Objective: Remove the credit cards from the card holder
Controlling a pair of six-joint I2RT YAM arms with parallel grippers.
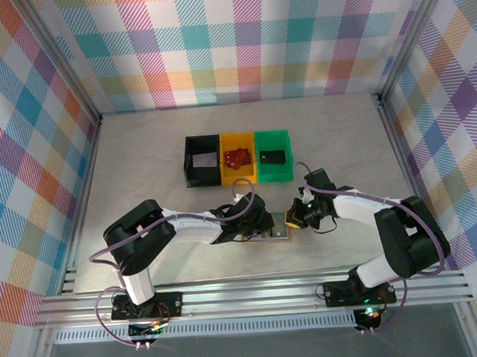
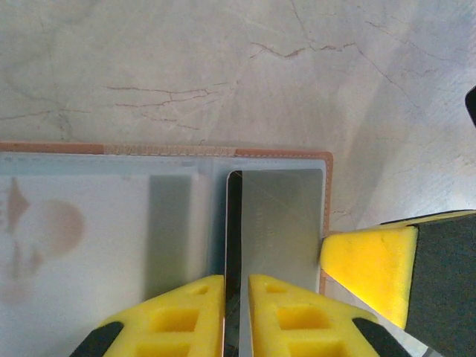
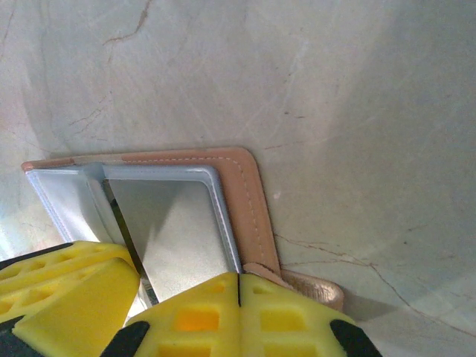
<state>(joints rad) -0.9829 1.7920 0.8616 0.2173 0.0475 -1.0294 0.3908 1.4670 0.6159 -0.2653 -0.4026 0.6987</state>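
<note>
Lying open, tan card holder (image 2: pixel 282 153), silvery credit card (image 2: pixel 286 223)

The left arm (image 1: pixel 157 231) had bulky black joint housings joined by a white link, and the right arm (image 1: pixel 385 227) matched it. A thin purple cable (image 1: pixel 302 168) looped along each arm. Each stood on a black base plate (image 1: pixel 145 306) at the bottom of the frame, with small green and red lights (image 1: pixel 154 323) glowing nearby. The left pincer (image 2: pixel 236 312) and the right pincer (image 3: pixel 238 305) carried bright yellow fingers (image 2: pixel 178 320) moulded with rectangular pockets and backed in black.
</note>
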